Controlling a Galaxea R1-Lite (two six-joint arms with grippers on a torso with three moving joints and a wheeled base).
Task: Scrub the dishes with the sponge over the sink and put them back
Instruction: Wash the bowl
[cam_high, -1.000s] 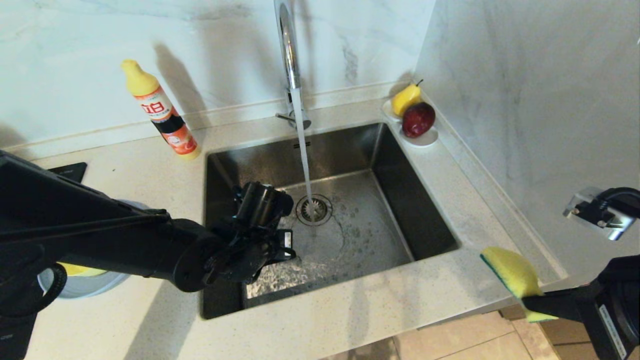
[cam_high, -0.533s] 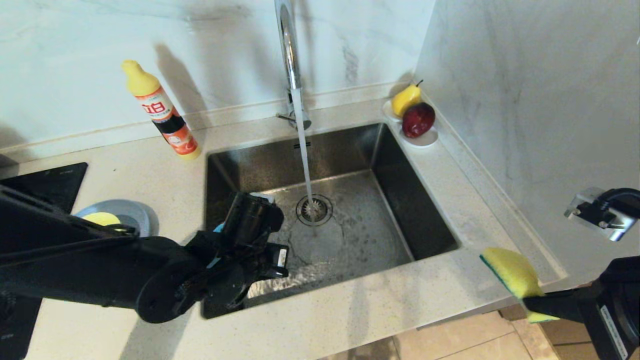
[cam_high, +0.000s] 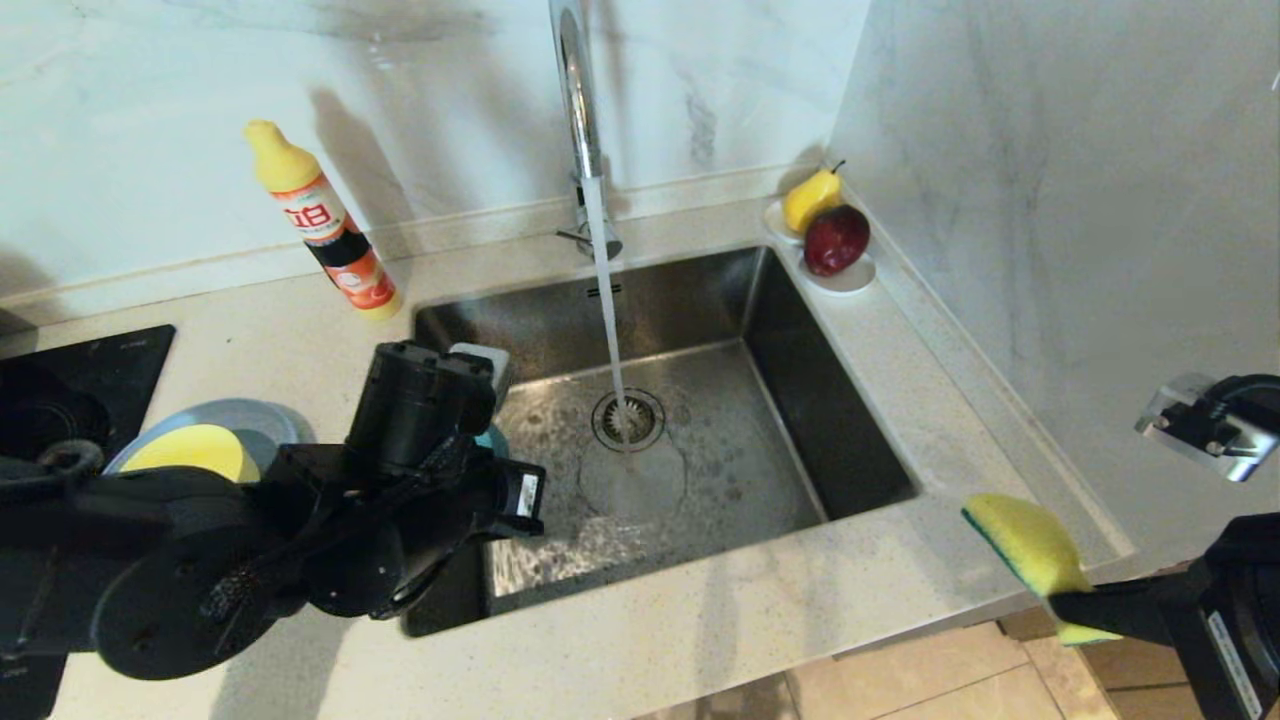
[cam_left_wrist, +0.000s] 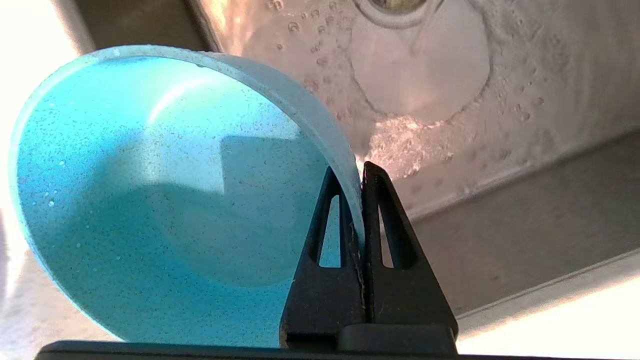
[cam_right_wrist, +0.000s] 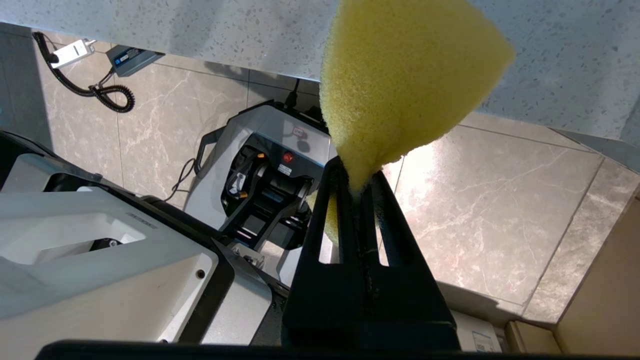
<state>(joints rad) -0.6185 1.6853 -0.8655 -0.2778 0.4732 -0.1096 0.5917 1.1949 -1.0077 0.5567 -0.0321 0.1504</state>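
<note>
My left gripper (cam_left_wrist: 356, 172) is shut on the rim of the teal-blue bowl (cam_left_wrist: 150, 200), which stands on edge with its hollow facing the camera. In the head view only a sliver of that bowl (cam_high: 490, 440) shows beside my wrist, at the left wall of the sink (cam_high: 700, 300). Water runs from the faucet (cam_high: 578, 120) onto the drain (cam_high: 628, 420). A yellow-green bowl (cam_high: 195, 450) rests on the grey-blue plate (cam_high: 255, 420) on the counter to the left. My right gripper (cam_high: 1065, 600) is shut on the yellow sponge (cam_high: 1025, 545), off the counter's front right corner.
A yellow-capped detergent bottle (cam_high: 325, 225) stands behind the sink on the left. A white fruit dish (cam_high: 850, 280) with a pear and a red apple sits at the back right corner. A black cooktop (cam_high: 60, 380) lies far left. The marble wall (cam_high: 1050, 200) closes the right side.
My left arm has drawn back to the left and up with the teal-blue bowl, uncovering the plate and the yellow-green bowl. The right arm and sponge have kept still.
</note>
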